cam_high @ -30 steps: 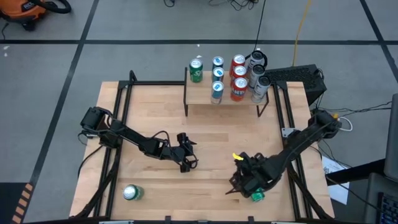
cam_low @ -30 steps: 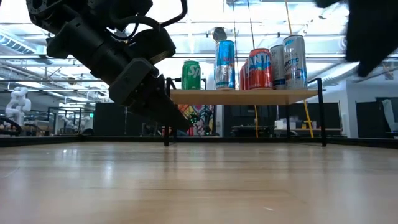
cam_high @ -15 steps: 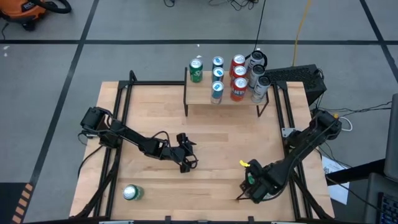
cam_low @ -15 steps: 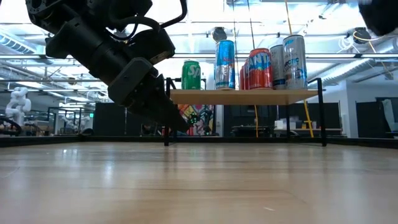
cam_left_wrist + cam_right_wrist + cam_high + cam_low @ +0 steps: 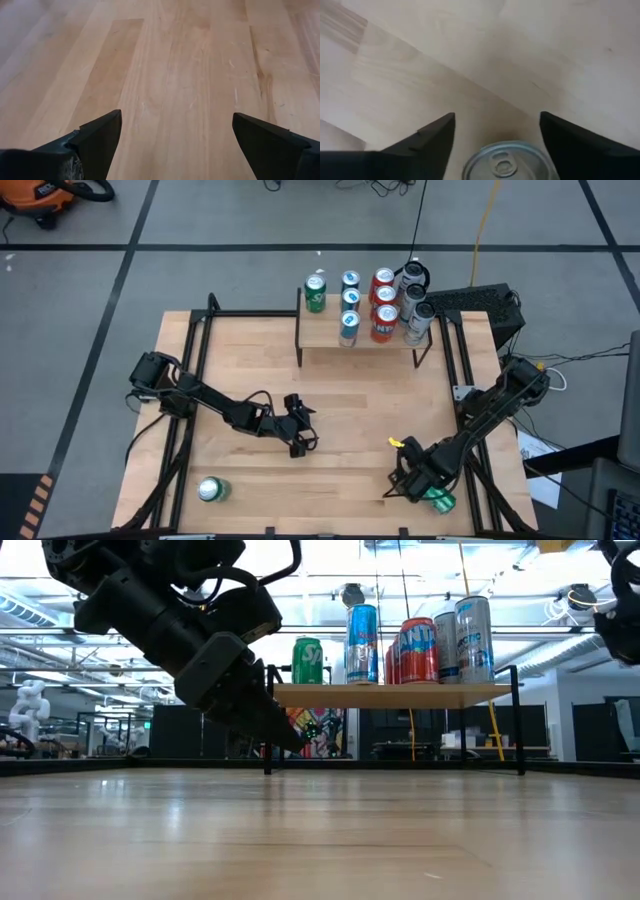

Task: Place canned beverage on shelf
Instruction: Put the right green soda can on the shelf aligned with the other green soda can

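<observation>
Where the right gripper (image 5: pixel 412 488) hangs low over the near right corner of the table (image 5: pixel 340 395), a green can (image 5: pixel 438 499) lies just beside it, near the table's edge; the right wrist view shows its round silver lid with the pull tab (image 5: pixel 506 162) sitting between the two dark fingers (image 5: pixel 432 137), whose jaws stand apart and do not visibly press on the metal. A second green can (image 5: pixel 211 490) stands upright at the near left corner, well apart from both arms. The shelf (image 5: pixel 360 330), a small pale wooden board on thin black legs, stands at the far edge of the table and carries a green can (image 5: pixel 315 293), three slim blue-and-silver cans (image 5: pixel 349 305), red cans (image 5: pixel 383 308) and grey ones (image 5: pixel 414 302), all upright. The left gripper (image 5: pixel 300 432) waits above the middle of the table, its jaws spread wide over bare boards. The tabletop is light wood in long planks with faint grain and small scratches, framed by black metal rails. Grey floor crossed by dark tape lines surrounds it, and the low view looks into a bright hall with ceiling lights (image 5: pixel 300 590) behind the shelf.
</observation>
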Tool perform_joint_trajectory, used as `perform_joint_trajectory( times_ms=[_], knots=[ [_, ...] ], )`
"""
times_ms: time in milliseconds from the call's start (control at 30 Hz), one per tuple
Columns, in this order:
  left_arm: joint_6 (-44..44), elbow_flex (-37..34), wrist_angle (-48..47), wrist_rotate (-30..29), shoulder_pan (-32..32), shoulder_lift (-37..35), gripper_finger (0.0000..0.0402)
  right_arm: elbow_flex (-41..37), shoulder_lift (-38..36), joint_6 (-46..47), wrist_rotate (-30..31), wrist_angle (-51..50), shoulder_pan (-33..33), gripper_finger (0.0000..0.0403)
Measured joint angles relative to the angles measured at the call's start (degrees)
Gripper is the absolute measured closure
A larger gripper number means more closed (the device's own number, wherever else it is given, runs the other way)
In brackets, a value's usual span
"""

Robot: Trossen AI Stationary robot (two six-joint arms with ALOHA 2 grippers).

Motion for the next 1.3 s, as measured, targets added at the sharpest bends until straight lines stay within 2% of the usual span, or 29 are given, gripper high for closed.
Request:
perform_joint_trajectory(
  times_ms=[133,200,267,367,433,533,633,767,900,1067,1233,1300],
  knots=[
    [-0.11,0.00,0.54,-0.02,0.00,0.00,0.0027,2.75,0.00,-2.70,3.30,-3.97,-0.01,0.0167],
    [-0.11,0.00,0.56,-0.02,0.00,0.00,0.0027,5.78,0.00,-6.16,4.36,-8.60,-0.02,0.0177],
    [-0.13,0.00,0.52,-0.02,0.00,0.00,0.0027,9.95,0.00,-10.01,2.91,-14.53,-0.04,0.0179],
    [-0.11,0.00,0.52,0.00,0.00,0.00,0.0027,16.04,-0.02,-12.33,-2.85,-20.99,-0.01,0.0171],
    [-0.11,0.00,0.52,-0.02,0.00,0.00,0.0027,18.96,-0.02,-13.40,-6.49,-21.72,0.32,0.0157],
    [-0.13,0.00,0.50,0.00,0.00,0.00,0.0027,20.41,-0.07,-14.99,-8.12,-20.83,1.13,0.0125],
    [-0.11,0.00,0.40,-0.02,0.00,0.00,0.0027,19.99,0.37,-14.63,-10.65,-21.26,1.83,0.0088],
    [-0.13,0.00,-0.62,0.02,-0.12,0.00,0.0027,17.46,2.13,-13.73,-10.63,-20.74,3.24,0.0049],
    [-0.15,-0.02,-2.18,0.04,-0.11,0.02,0.0027,12.65,3.31,-13.28,-13.13,-10.91,4.09,0.0035],
    [-0.16,-0.02,-1.85,0.07,-0.11,0.04,0.0027,4.81,3.39,-11.32,-15.16,3.71,4.65,0.0038],
    [-0.17,-0.02,-1.49,0.11,-0.11,0.04,0.0027,1.54,3.37,-9.55,-16.46,3.88,4.74,0.0070],
    [-0.17,-0.02,-1.38,0.11,-0.11,0.04,0.0027,1.56,3.32,-10.45,-13.98,4.03,4.75,0.0090]
  ],
)
